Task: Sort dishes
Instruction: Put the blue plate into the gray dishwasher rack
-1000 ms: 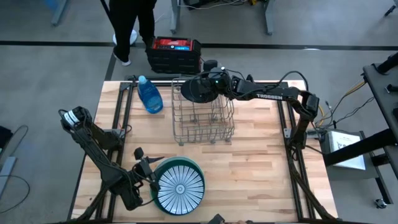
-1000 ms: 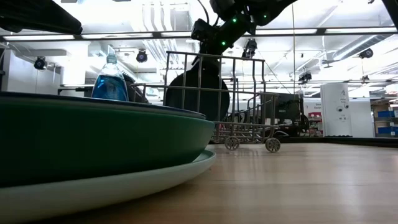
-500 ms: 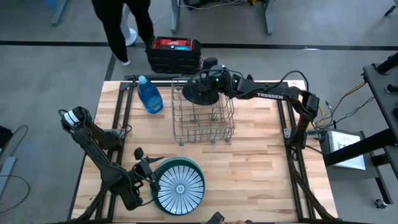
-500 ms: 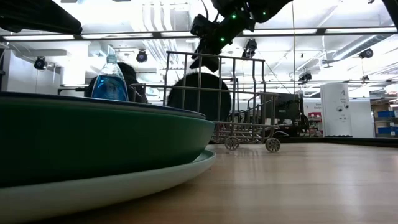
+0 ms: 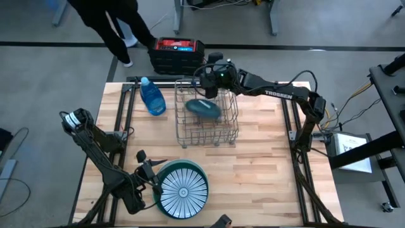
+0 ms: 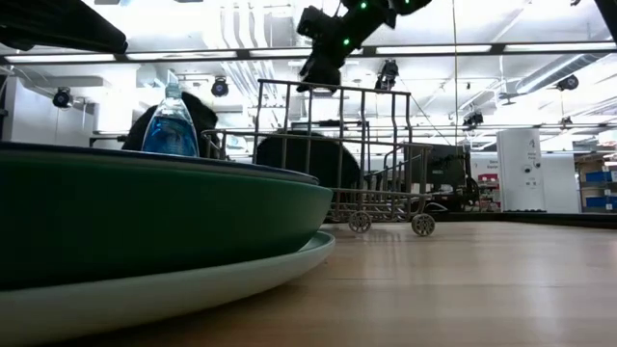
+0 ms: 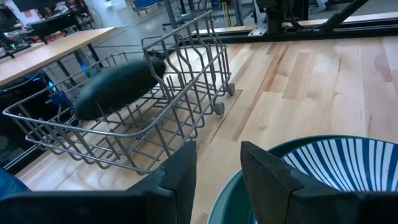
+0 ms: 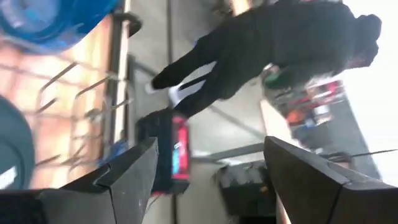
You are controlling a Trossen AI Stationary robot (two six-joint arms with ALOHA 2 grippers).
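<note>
A dark teal plate (image 5: 204,107) lies tilted inside the wire rack (image 5: 209,134), leaning on its wires; it also shows in the left wrist view (image 7: 118,87) and the low view (image 6: 299,159). My right gripper (image 5: 207,87) is open and empty above the rack's far side, clear of the plate (image 6: 323,63). A white plate with dark stripes (image 5: 183,189) sits in a green plate (image 5: 203,171) at the table's near edge. My left gripper (image 5: 154,174) waits open and empty just left of that stack (image 7: 219,155).
A blue bottle (image 5: 152,96) stands left of the rack. A red and black box (image 5: 177,54) sits on the floor beyond the table's far edge, where a person (image 5: 107,19) walks. Bare wood lies right of the rack and the plate stack.
My right gripper has let go of the teal plate and risen, shifting a little toward the table's far edge. The plate, held on edge over the rack's far side before, has dropped and tipped over, and now lies tilted inside the rack.
</note>
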